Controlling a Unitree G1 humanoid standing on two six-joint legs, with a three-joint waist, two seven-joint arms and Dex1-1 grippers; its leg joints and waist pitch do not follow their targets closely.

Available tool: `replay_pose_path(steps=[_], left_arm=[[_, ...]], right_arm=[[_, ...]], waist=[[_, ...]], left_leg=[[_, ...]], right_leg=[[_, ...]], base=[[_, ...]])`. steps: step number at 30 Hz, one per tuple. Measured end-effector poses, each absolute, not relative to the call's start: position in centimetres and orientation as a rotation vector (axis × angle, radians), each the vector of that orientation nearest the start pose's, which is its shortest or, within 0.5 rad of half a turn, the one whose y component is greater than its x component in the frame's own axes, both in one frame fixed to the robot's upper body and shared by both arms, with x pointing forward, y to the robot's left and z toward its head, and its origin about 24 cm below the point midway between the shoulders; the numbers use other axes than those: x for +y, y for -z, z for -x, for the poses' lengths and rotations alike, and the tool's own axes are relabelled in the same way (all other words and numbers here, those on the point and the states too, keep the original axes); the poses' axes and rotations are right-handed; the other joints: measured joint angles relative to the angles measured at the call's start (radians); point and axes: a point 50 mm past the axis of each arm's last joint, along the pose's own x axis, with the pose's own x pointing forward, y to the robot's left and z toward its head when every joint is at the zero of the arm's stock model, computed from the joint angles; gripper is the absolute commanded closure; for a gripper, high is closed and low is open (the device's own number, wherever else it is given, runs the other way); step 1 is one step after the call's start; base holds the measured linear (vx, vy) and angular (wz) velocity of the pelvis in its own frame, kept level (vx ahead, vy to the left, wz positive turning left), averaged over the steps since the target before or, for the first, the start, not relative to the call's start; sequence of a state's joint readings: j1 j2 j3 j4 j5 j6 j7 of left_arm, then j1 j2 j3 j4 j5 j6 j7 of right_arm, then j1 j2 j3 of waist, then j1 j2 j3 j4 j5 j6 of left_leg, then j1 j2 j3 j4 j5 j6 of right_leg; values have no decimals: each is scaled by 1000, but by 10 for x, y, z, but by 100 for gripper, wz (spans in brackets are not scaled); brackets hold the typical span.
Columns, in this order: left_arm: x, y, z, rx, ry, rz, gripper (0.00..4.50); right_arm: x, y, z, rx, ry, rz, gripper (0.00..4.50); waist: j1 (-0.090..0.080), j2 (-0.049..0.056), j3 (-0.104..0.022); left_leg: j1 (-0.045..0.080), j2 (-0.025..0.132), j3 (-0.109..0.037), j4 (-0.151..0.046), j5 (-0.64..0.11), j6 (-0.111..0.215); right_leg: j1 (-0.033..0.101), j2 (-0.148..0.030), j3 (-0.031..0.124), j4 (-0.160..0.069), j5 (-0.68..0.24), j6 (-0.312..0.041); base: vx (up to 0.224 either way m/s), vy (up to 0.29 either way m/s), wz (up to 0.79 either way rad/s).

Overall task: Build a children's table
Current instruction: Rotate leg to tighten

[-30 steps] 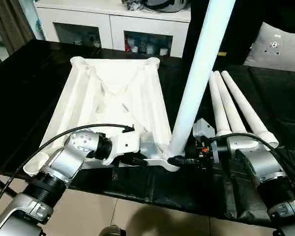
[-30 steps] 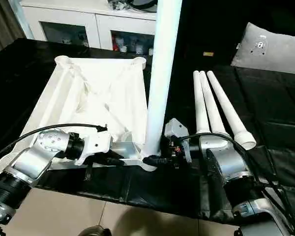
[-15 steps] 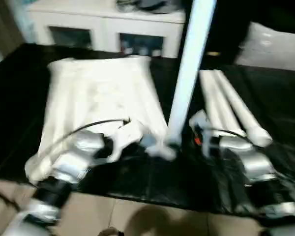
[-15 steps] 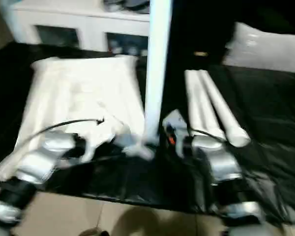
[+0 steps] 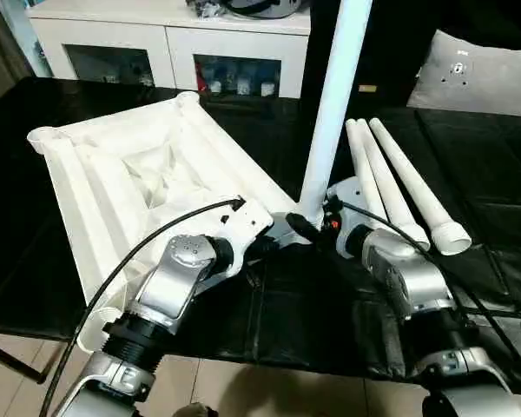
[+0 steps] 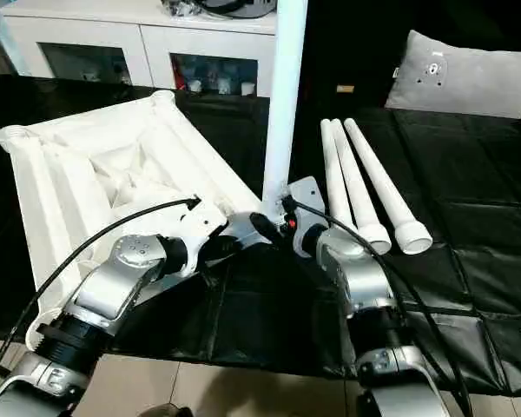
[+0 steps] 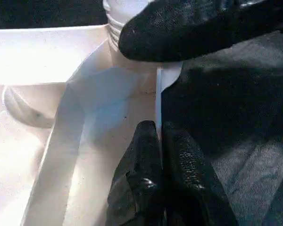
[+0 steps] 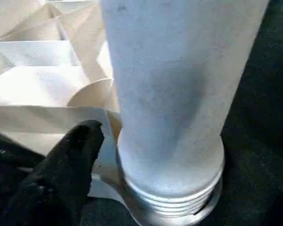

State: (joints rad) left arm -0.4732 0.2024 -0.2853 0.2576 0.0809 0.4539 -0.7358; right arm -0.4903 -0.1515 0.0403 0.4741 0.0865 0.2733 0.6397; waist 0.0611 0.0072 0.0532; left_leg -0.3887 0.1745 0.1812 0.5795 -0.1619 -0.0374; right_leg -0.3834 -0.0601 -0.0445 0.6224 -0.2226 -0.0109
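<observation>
The top (image 5: 148, 165) lies underside up on the black tabletop (image 5: 469, 174), one leg (image 5: 330, 113) upright in its near corner socket; three legs (image 5: 399, 187) lie beside. The left hand (image 7: 161, 155) is closed, pinching the thin rim. The right hand (image 5: 317, 228) stands open around the leg's base. The hollow plastic looks light, stiff and slick: hold legs low, near the threads.

You see a white plastic table top (image 5: 130, 174) with ribbed underside, white legs (image 5: 399, 187), a black quilted work surface (image 5: 495, 165), silver forearms, and black fingers (image 7: 151, 165).
</observation>
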Motion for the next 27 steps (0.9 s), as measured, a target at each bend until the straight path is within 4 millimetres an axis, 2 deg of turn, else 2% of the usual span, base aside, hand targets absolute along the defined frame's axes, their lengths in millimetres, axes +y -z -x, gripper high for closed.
replay_pose_path(steps=[1,2,4,10,14,19,20,24,27], left_arm=[[88,-54,-308,408,952,-344,450],[90,-55,-307,405,974,-355,450],[93,-55,-306,400,998,-369,450],[110,-57,-302,397,1114,-436,450],[116,-58,-295,395,1243,-479,450],[123,-60,-288,414,1358,-515,450],[123,-60,-287,416,1382,-521,450],[123,-60,-286,411,1419,-543,450],[123,-60,-287,409,1428,-552,450]], right_arm=[[-122,-47,-326,298,-736,23,36],[-126,-47,-324,295,-770,37,10],[-129,-47,-321,296,-819,48,4],[-146,-53,-315,292,-972,110,4],[-155,-59,-310,298,-1095,178,4],[-156,-60,-304,312,-1227,227,4],[-155,-61,-303,308,-1255,229,20],[-154,-61,-300,308,-1310,223,20],[-153,-60,-298,316,-1342,217,58]], waist=[[1,0,0],[1,0,0],[2,0,0],[10,0,0],[36,0,0],[51,0,0],[53,0,0],[54,0,0],[53,-1,1]], left_leg=[[0,0,0,0,0,0],[0,0,0,0,0,0],[0,0,0,0,0,0],[-1,0,0,1,0,0],[-3,0,0,2,-1,1],[-4,0,0,7,-2,2],[-4,0,0,7,-1,2],[-4,0,0,9,-1,2],[-3,1,0,10,-1,2]], right_leg=[[0,0,0,0,0,0],[0,0,0,-1,0,0],[0,0,0,-1,0,0],[0,0,0,0,0,0],[0,0,-1,-1,0,0],[0,-1,-1,1,0,-1],[0,-1,-1,1,0,-1],[1,-1,-1,3,1,-2],[1,-1,-1,4,1,-2]], base=[[0,0,0],[0,0,0],[0,0,0],[0,0,0],[0,0,0],[0,0,0],[0,0,0],[0,0,0],[0,0,0]])
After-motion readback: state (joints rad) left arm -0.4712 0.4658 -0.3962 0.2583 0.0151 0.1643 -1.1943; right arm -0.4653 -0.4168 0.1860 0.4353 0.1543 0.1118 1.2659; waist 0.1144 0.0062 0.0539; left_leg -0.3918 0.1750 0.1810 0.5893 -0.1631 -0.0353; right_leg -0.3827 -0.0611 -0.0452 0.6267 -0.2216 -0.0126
